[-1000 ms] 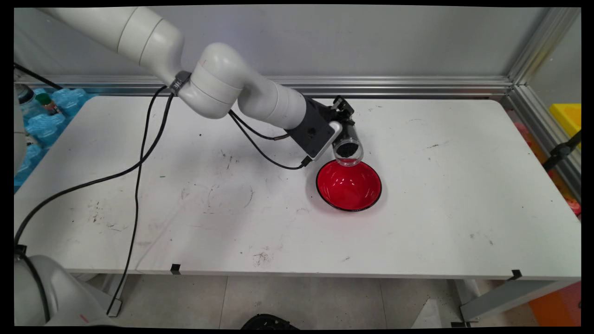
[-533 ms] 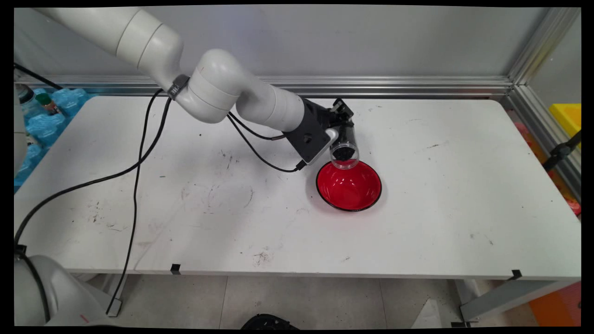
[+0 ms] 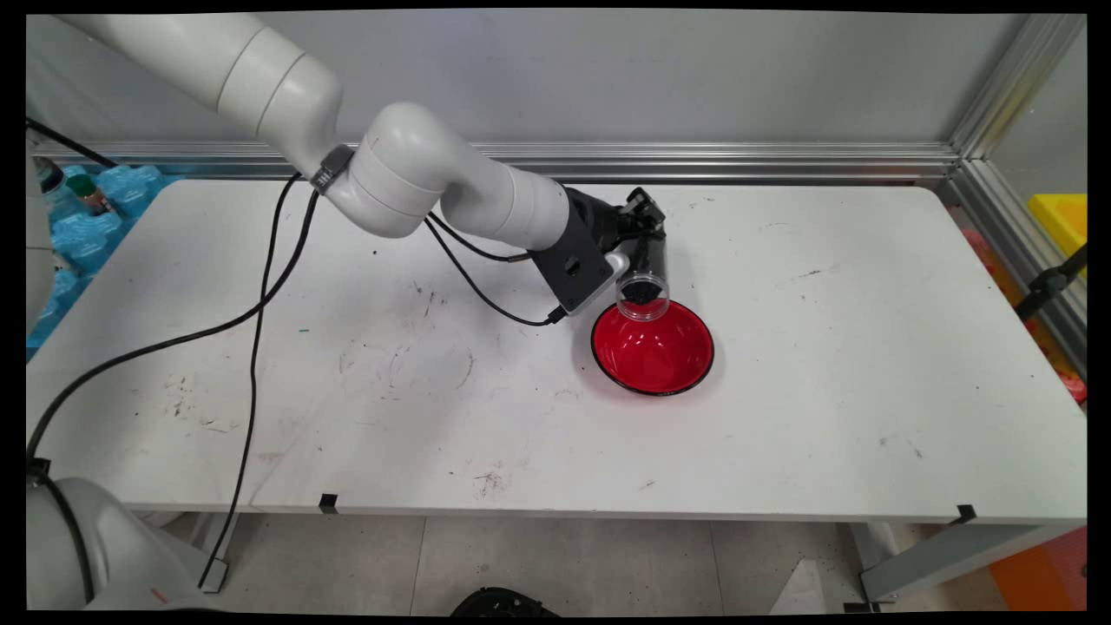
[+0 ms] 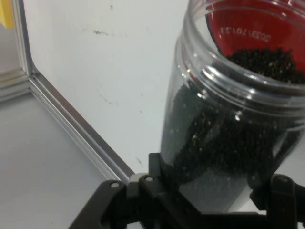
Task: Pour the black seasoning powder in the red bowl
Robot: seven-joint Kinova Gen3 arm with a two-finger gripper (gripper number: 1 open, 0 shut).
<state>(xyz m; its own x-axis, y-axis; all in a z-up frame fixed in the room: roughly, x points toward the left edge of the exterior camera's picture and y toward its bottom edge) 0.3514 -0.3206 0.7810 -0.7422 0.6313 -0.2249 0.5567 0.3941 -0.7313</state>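
Two things matter on my screen: a red bowl (image 3: 653,349) and a clear jar (image 3: 643,279) with dark grains (image 4: 224,138) inside.

Nearest to the camera is the front edge of the white table (image 3: 434,417), with many small dark marks on its surface. A little further, right of the middle, stands the bowl, upright, red inside with a thin black rim. I see nothing lying in it.

Just behind the bowl, the gripper (image 3: 640,233) holds the jar. Its fingers are closed on the jar body, one on each side; in the hand view I see them pressed against the clear wall near the bottom edge. The jar is tilted, its open mouth turned down toward the camera and hanging over the far rim of the bowl. I cannot tell if the mouth touches the rim. The grains lie against the lower side of the jar and reach close to the mouth.

Behind the gripper, the arm (image 3: 417,169) rises to the upper left, with black cables (image 3: 260,295) hanging from it down to the table's left side. Farthest is the grey wall (image 3: 694,78) with a metal rail along its foot.
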